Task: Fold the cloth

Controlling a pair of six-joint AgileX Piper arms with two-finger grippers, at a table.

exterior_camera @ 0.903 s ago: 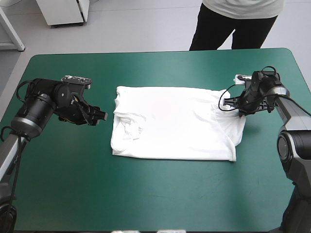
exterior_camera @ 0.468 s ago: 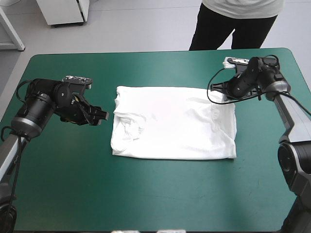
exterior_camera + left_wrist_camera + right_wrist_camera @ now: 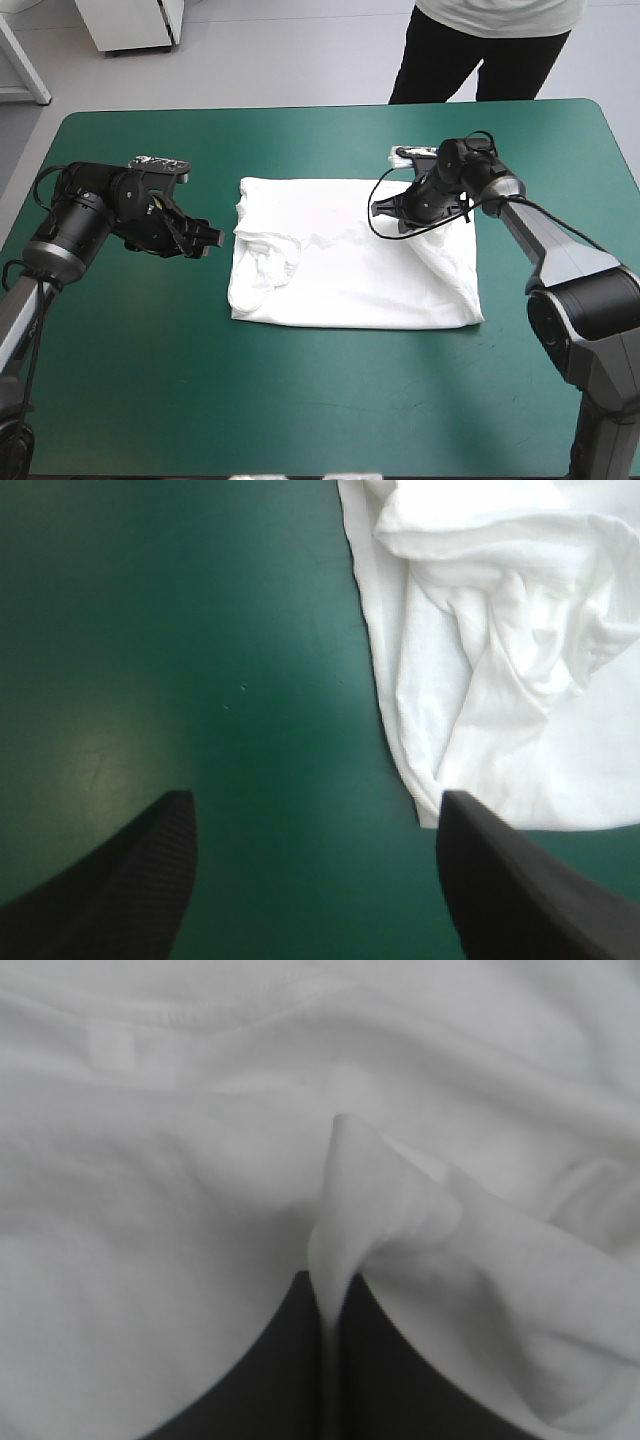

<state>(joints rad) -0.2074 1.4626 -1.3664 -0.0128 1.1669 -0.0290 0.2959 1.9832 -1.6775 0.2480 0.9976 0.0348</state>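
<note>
1. The T-shirt point(image 3: 330, 270) is spread near the middle of the worktop point(image 3: 300, 400), on the teal-green cover. Its right side is raised and laid partway over the flat body, and wrinkled folds are gathered at its left side.
2. The cloth is judged light, soft and limp. No shape will be kept by it, and any unsupported part can be expected to sag and drag. It is best taken at a hem or corner, where doubled layers give the jaws something to pinch.
3. The right gripper point(image 3: 392, 210) is held low over the shirt's far right part. The arm is stretched in from the worktop's right edge and the wrist is turned towards the left. Its jaws are all but closed on a peaked fold of the white cloth, as shown in the right wrist view.
4. The left gripper point(image 3: 205, 240) is held clear of the cloth, just beside its left edge and above bare cover. Its jaws are parted with nothing between them.
5. A slip from the pinch, or a bunched lower layer, is judged the main risk.
</note>
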